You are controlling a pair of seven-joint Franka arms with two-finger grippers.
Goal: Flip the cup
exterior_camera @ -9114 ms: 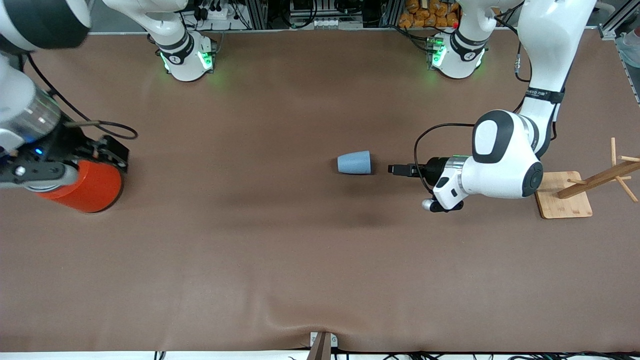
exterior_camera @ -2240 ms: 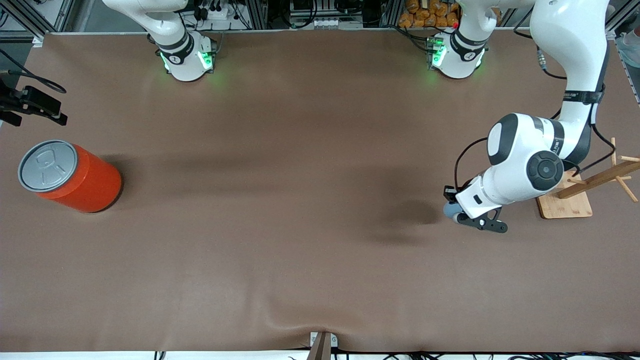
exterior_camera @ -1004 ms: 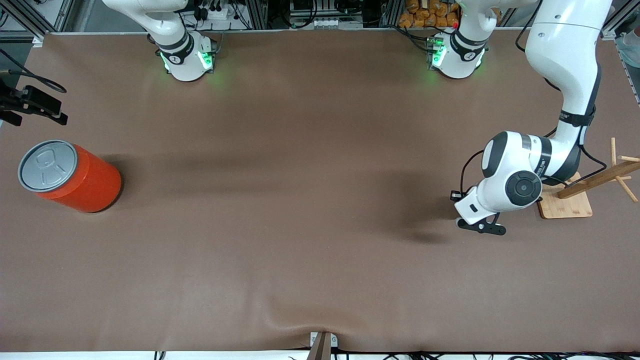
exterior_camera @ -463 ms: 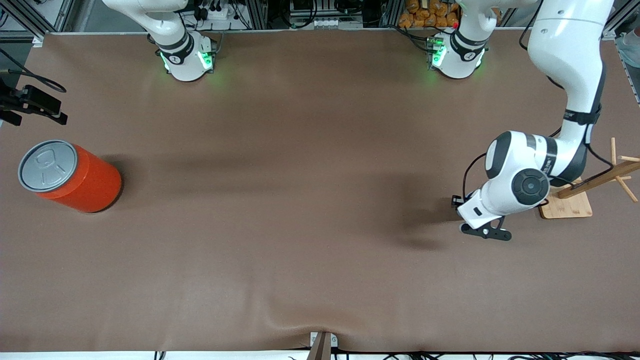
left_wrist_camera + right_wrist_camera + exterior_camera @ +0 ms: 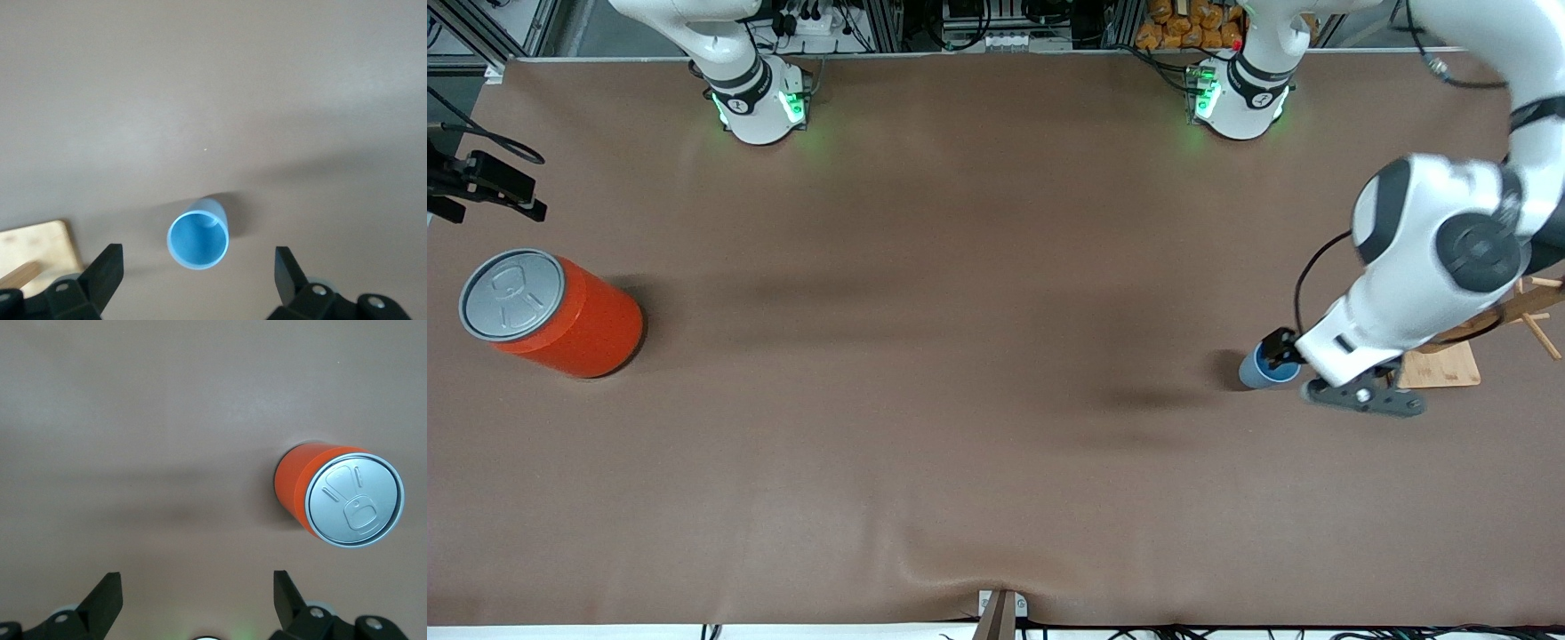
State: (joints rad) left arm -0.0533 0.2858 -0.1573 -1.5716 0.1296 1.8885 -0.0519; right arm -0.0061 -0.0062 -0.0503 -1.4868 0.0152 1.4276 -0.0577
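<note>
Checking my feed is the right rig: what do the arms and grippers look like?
Both arms have glossy white shells with black joint rings; green lights glow at both bases. A black cable loops near the left gripper, whose fingers are black. The right gripper's fingers match.

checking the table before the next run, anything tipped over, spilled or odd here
Nothing stands out. The cup stands upright, mouth up, beside the wooden stand, with the open left gripper above it. The orange can is upright off to one side of the open right gripper.
</note>
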